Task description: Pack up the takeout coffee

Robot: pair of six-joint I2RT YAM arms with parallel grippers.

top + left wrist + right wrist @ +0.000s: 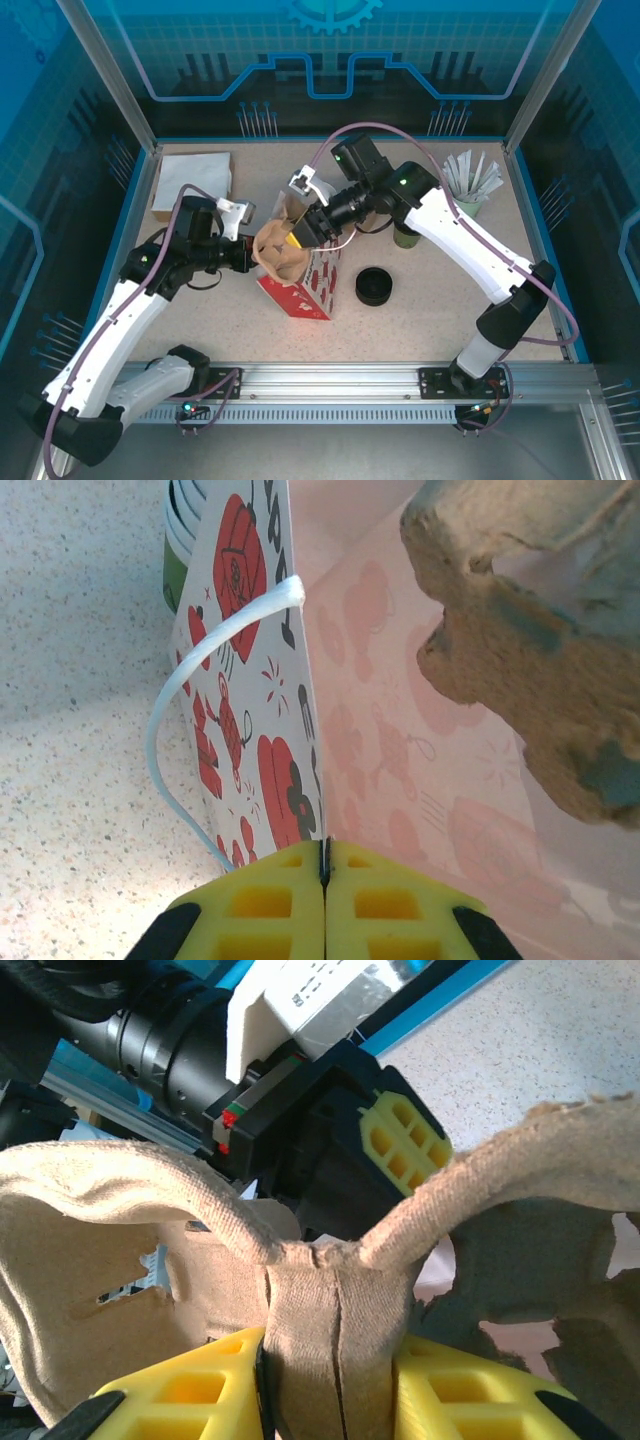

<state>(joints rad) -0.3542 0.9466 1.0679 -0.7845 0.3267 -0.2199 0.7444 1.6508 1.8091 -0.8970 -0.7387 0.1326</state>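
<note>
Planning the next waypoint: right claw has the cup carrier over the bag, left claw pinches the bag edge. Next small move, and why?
Probably lower the right claw a little, easing the carrier into the bag. The left claw pinches the bag's edge, its mouth is open, and the carrier sits at the opening.

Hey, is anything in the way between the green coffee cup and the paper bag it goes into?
Yes. The brown pulp cup carrier, clamped in the right fingers, sits across the open mouth of the paper bag. The green cup stands on the far side of it, partly under the right arm.
</note>
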